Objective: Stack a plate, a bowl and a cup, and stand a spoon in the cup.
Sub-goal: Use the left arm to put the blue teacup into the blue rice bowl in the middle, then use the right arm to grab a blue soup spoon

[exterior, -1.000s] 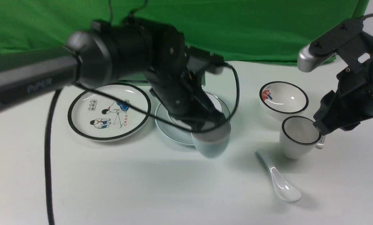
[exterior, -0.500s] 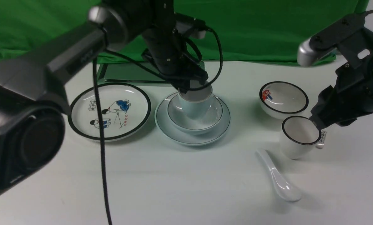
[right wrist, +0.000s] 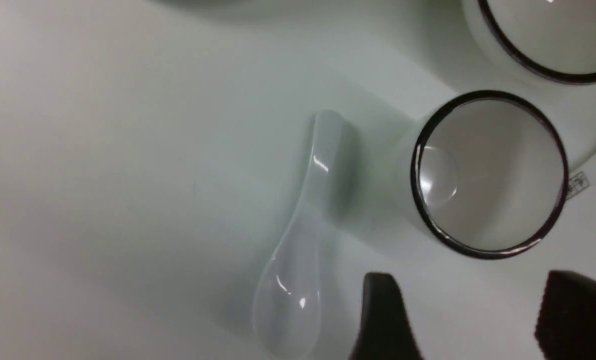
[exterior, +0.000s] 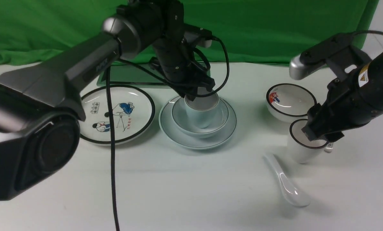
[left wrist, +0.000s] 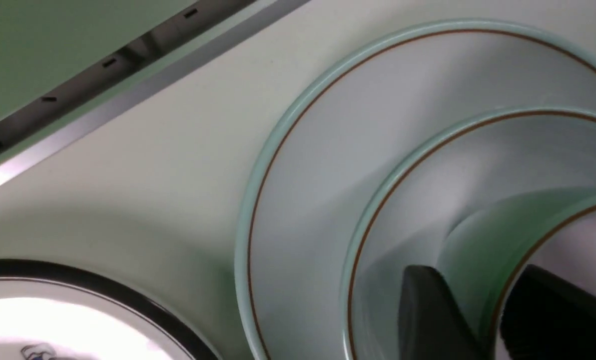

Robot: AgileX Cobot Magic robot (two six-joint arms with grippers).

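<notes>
While left claw (left wrist: 477, 280) straddles cup (exterior: 200, 112) wall, grip unclear, right claw (right wrist: 467, 275), wide and empty, hangs nearest spoon (right wrist: 298, 240), which lies to its left, handle pointing away from robot.

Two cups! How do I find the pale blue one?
In the middle of the white table, a pale blue plate holds a bowl. The cup stands inside that bowl. Its rim line is thin and brownish; the other cup has a thick black rim.
</notes>
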